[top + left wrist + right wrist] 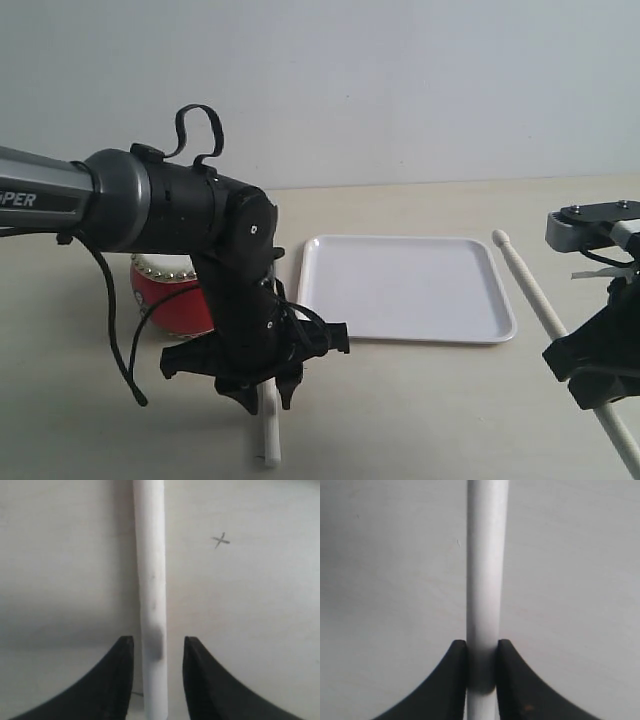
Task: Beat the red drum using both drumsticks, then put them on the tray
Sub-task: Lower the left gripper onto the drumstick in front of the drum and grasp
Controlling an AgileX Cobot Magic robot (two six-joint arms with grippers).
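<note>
White sticks: one gripped

First drumstick [268, 440] [152, 605] lies on the bench [420, 400] between the spread jaws of the left end effector [265, 400] [158, 642]. Right end effector [600, 385] [482, 645] pinches the second drumstick [530, 290] [485, 580] beside the tray [505, 330]. Red drum [170, 300] sits behind the left arm [200, 215].

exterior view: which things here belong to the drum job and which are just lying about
Part of the job:
red drum
tray
left drumstick
right drumstick

Just there:
pencil cross on the table, seen only in the left wrist view
</note>
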